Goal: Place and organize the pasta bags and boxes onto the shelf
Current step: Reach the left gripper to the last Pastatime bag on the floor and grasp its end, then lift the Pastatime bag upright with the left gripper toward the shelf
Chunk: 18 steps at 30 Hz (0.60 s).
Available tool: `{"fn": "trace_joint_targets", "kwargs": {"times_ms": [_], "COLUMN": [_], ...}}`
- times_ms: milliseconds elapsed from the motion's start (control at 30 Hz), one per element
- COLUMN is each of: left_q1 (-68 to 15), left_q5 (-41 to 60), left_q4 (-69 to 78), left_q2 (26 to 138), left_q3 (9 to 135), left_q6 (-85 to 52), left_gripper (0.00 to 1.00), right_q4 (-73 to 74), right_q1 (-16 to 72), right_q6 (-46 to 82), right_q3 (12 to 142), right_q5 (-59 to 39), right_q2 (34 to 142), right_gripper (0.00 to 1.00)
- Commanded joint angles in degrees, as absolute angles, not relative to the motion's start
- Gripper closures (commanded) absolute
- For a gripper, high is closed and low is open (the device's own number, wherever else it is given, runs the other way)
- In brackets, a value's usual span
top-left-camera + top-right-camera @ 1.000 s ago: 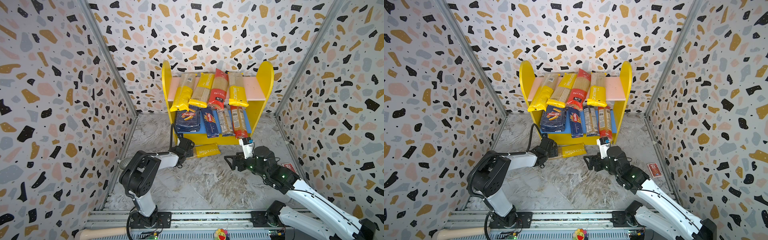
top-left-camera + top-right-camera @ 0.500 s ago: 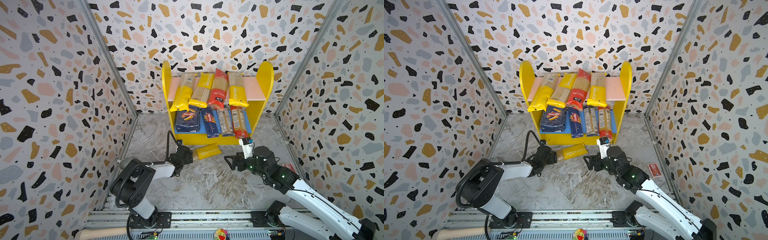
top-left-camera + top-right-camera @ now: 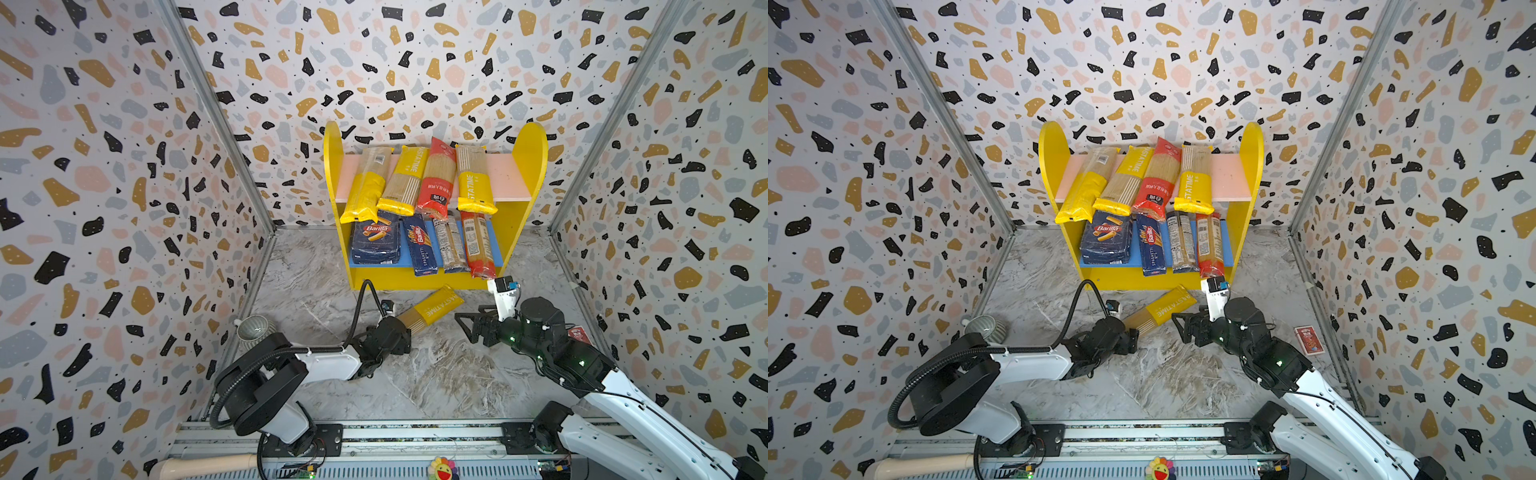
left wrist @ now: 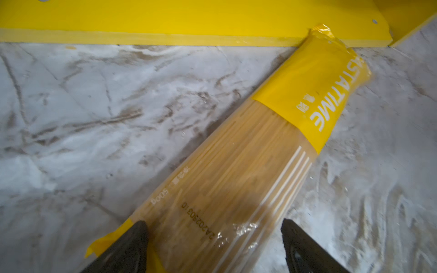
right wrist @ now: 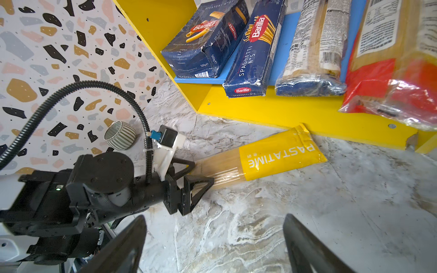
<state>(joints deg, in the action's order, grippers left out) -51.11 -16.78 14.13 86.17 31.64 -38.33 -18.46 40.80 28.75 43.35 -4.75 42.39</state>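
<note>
Yellow spaghetti bag [image 4: 236,177] lies between spread jaws of left end effector [image 4: 212,221].

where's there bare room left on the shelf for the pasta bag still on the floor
Widest bare patch: pink upper board between the rightmost yellow bag and the shelf's right side. A thin strip lies beside the left side. The blue lower board is crowded, only slivers show.

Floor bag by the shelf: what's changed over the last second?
The left gripper drew back toward the robot, swinging its end of the yellow floor bag with it, so the bag now lies diagonal; jaws straddle it, open. The right gripper, shelf and shelved packs unchanged.
</note>
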Motion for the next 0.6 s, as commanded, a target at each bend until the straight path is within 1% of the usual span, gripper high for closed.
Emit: {"fn": "trace_joint_targets", "kwargs": {"times_ms": [0, 33, 133, 300, 500, 567], "left_q1": [-54.3, -54.7, -55.1, -55.2, -55.1, -55.1], "left_q5": [-13.7, -14.3, -17.9, -22.0, -21.1, -19.4], "left_q4": [5.9, 4.7, 0.9, -1.5, 1.7, 3.9], "left_q2": [85.1, 84.4, 81.7, 81.6, 86.2, 86.8], "left_q3": [30.5, 31.0, 32.8, 36.0, 39.3, 39.4], "left_q6": [-41.4, -40.9, -37.1, -29.7, -23.2, -21.2], "left_gripper": [0.11, 0.09, 0.01, 0.00, 0.00, 0.00], "right_q4": [-20.6, -21.0, -21.7, -22.6, -23.3, -23.6], "right_q1": [41.0, 41.0, 41.1, 41.1, 41.1, 41.1], "right_q6": [29.6, 29.7, 29.6, 29.7, 29.2, 29.0], "right_q3": [44.3, 44.3, 44.4, 44.9, 45.5, 45.9], "right_q5": [-4.6, -4.4, -4.5, -4.6, -4.2, -4.0], "right_q2": [40.3, 40.0, 39.2, 39.0, 39.1, 39.0], "right_gripper": [0.10, 0.09, 0.09, 0.09, 0.08, 0.08]}}
